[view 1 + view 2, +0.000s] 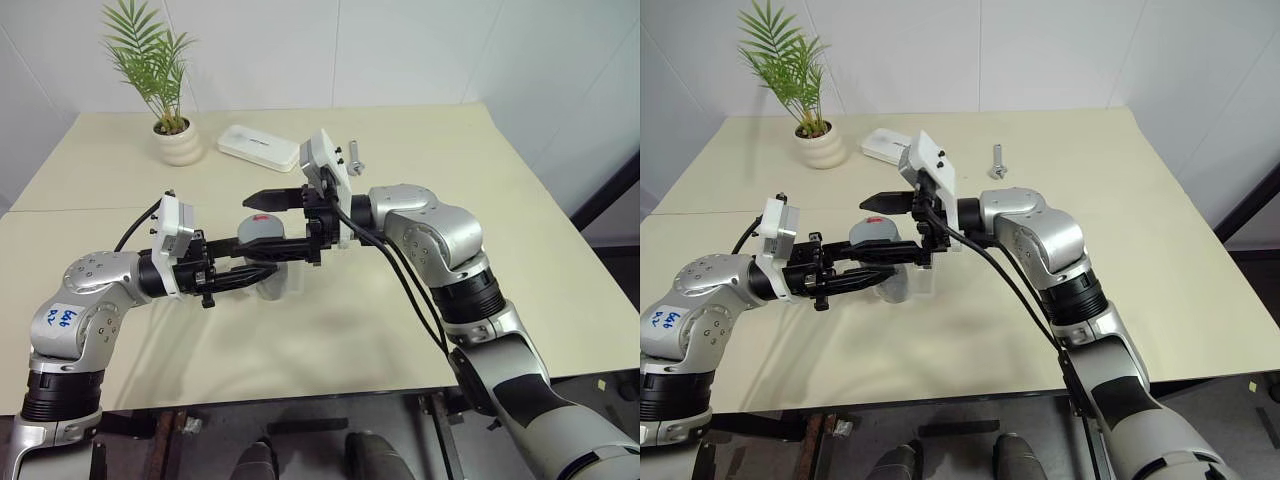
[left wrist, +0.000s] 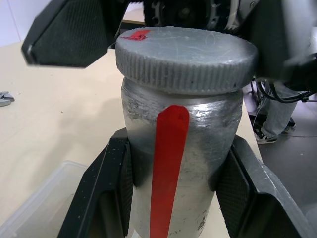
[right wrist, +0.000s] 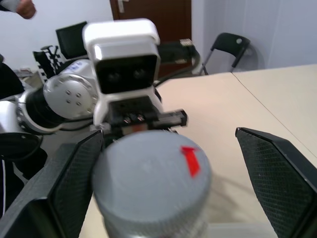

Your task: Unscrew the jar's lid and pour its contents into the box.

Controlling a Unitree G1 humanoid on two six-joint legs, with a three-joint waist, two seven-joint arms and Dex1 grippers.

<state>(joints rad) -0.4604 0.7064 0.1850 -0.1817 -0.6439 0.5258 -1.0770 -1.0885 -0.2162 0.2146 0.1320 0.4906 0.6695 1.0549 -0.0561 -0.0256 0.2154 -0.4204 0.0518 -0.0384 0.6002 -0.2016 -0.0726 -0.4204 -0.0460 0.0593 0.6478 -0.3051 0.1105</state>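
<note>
Left gripper clamps jar upright above tabletop beside box; right gripper spread, straddling lid — centre, close squarely, then twist without tilting.

This looks like a robotics lab or test room set up in an office-type space. A plain cream table stands against bare white wall panels, with only a few props on it: a potted palm, a white oblong case and a metal wrench. The right wrist view shows the room behind: a dark wooden door, a black folding chair, a black monitor among loose equipment, and a person's hand at the edge.
</note>
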